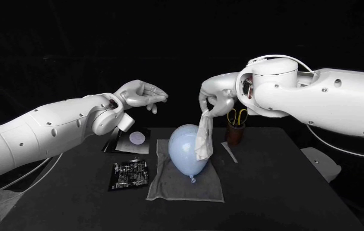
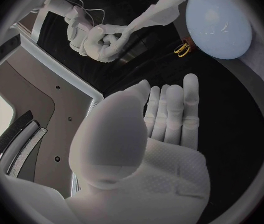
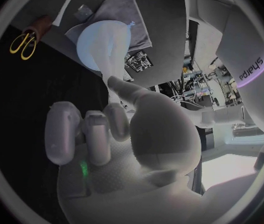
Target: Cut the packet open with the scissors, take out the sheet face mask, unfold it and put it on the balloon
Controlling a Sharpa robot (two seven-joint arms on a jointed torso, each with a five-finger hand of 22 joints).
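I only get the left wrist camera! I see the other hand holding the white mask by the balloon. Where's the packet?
Observer: In the head view the black packet lies flat on the table, beside the grey cloth, on the robot's left of it.
Operator: And where's my own hand, the one with the camera?
Observer: Your left hand is up in the air, about level with the right hand that holds the mask. The balloon lies on the cloth, below and between the two hands.
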